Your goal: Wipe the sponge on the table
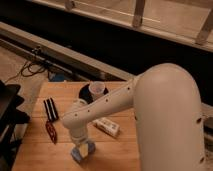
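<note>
1. Robot arm (150,110): a bulky white arm fills the right half of the frame. It reaches down and leftward over the table to the lower centre.
2. Gripper (82,149): it points downward at the bottom centre-left of the frame, close to the table's near edge. Its fingers are clamped on the sponge.
3. Sponge (76,154): light blue with a yellowish patch. It sits under the gripper tip, held against the table surface at the lower centre-left.
4. Table (120,157): a light-brown wooden top with plank grain, occupying the lower left and centre of the frame.
5. White bottle (107,127): it lies on its side on the table, just right of the arm's wrist and up-right of the sponge.
6. Black-and-white striped block (50,108): it lies flat near the table's left edge, well apart from the sponge.
7. Dark red object (51,131): it lies just below the striped block; its kind cannot be told.
8. White cup (97,90): it stands on a black dish (85,94) at the table's far edge, upper centre.
</note>
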`<act>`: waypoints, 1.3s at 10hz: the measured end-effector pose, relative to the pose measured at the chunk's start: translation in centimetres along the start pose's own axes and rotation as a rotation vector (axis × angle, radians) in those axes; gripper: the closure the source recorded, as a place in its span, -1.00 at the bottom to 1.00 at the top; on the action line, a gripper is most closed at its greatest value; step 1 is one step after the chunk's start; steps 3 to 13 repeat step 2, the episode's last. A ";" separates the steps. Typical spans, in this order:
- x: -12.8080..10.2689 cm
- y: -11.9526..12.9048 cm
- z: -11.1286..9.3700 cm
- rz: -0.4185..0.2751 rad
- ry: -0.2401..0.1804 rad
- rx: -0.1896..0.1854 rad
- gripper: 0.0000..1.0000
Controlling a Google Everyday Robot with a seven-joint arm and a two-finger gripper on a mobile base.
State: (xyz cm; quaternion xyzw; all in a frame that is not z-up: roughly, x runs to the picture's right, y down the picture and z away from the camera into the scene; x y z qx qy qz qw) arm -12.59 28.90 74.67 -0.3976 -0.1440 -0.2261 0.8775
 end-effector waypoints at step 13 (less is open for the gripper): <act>2.4 -2.5 -0.5 0.021 0.012 0.004 0.87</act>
